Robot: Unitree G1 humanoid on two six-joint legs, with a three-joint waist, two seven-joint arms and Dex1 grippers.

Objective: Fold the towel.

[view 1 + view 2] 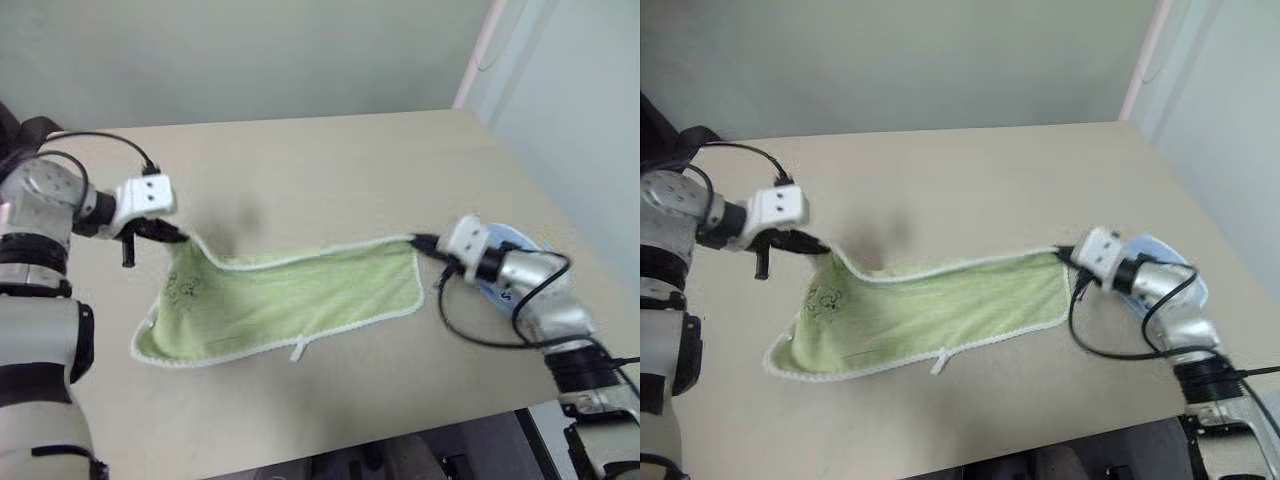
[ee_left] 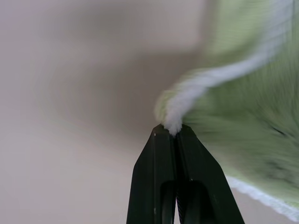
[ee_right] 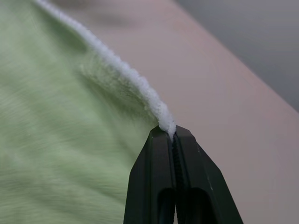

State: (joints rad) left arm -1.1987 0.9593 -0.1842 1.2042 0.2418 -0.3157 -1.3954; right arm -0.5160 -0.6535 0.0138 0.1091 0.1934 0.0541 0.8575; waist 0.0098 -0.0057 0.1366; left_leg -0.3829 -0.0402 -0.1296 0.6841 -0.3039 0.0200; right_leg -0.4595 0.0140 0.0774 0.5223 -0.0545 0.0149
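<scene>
bare table [image 1: 330, 160] beyond the towel [image 1: 300, 295] – blue cloth [image 1: 1160, 250] under right arm.

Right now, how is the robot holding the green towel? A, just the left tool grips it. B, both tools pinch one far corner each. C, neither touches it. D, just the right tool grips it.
B: the left tool and the right tool are each shut on a far corner of the towel, and both wrist views show white edging caught between closed fingers.

table [image 1: 330, 160]: beige, bare | blue cloth [image 1: 1160, 247]: near right edge
</scene>
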